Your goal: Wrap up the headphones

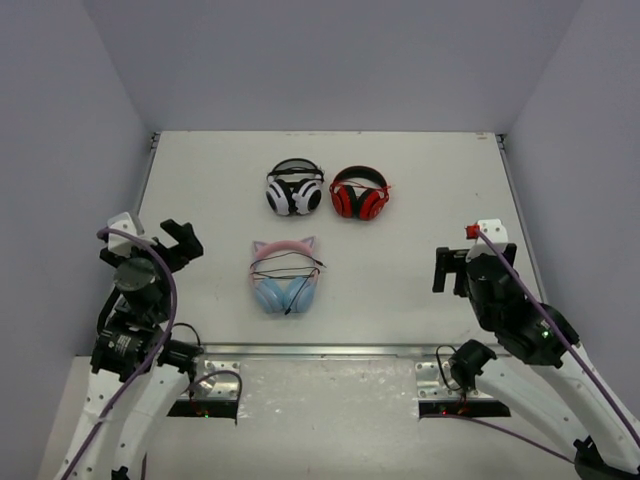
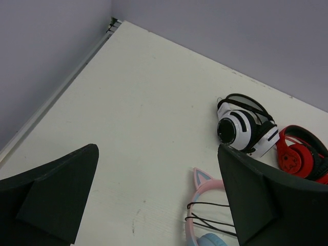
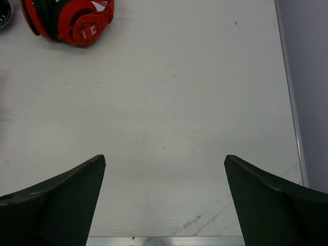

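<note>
The headphones (image 1: 285,276) have a pink cat-eared headband and light blue ear cups. They lie flat near the table's front middle, with the thin black cable (image 1: 288,265) wound across the headband. In the left wrist view the headphones (image 2: 205,205) show partly, at the bottom right between my fingers. My left gripper (image 1: 180,243) is open and empty, held above the table to their left. My right gripper (image 1: 452,268) is open and empty, to their right. The right wrist view shows only bare table between its fingers.
White-and-black headphones (image 1: 294,187) and red-and-black headphones (image 1: 360,193) lie side by side at the back middle; both also show in the left wrist view (image 2: 245,125) (image 2: 302,156). Grey walls enclose the table on three sides. A metal strip (image 1: 320,350) runs along the front edge.
</note>
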Controlling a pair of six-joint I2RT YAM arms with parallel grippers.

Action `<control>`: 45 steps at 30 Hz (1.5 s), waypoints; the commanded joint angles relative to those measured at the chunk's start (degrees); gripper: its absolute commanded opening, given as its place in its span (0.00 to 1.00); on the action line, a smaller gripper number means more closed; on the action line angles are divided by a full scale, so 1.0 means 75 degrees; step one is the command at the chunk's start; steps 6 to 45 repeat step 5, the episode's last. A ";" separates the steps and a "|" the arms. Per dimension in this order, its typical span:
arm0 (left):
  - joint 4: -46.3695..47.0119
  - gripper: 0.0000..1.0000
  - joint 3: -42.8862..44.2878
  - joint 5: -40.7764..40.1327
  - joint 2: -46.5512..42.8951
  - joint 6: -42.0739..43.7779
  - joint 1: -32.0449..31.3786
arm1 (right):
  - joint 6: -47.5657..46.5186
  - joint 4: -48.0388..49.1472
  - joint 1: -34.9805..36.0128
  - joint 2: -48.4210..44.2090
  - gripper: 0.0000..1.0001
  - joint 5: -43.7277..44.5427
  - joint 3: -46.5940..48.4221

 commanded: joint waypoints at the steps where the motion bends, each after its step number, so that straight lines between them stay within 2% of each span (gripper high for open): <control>1: 0.0277 1.00 -0.0111 -0.0342 -0.0139 -0.0157 -0.0133 | 0.0049 -0.0034 -0.0001 0.0109 0.99 0.0186 0.0202; 45: 0.0219 1.00 -0.0100 -0.0459 -0.0010 -0.0239 -0.0145 | 0.0038 -0.0034 -0.0001 0.0109 0.99 0.0174 0.0237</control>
